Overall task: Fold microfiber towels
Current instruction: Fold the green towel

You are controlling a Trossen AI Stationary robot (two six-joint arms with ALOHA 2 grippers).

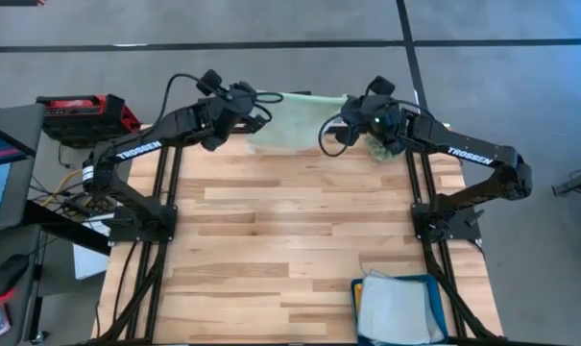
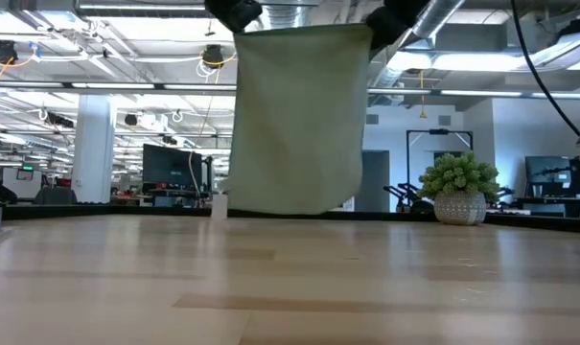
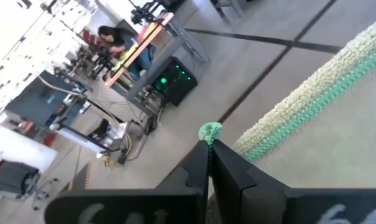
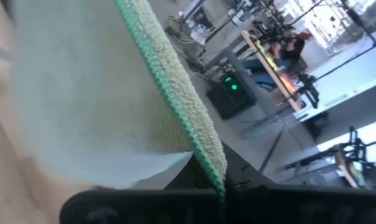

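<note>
- Left gripper (image 1: 240, 99) and right gripper (image 1: 359, 117) each pinch a top corner of the light green towel (image 2: 294, 120), at table's 12 o'clock.
- Advice: lower evenly, keeping corners level.

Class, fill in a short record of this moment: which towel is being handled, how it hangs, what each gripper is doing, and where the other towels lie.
Towel in hand: light green towel, held up by two top corners, hanging flat above the table
Left gripper: shut on one corner, at the table's far edge
Right gripper: shut on the other corner, at the far edge
Other towels: stack in the teal tray, near right corner
Also present: ball plant
</note>
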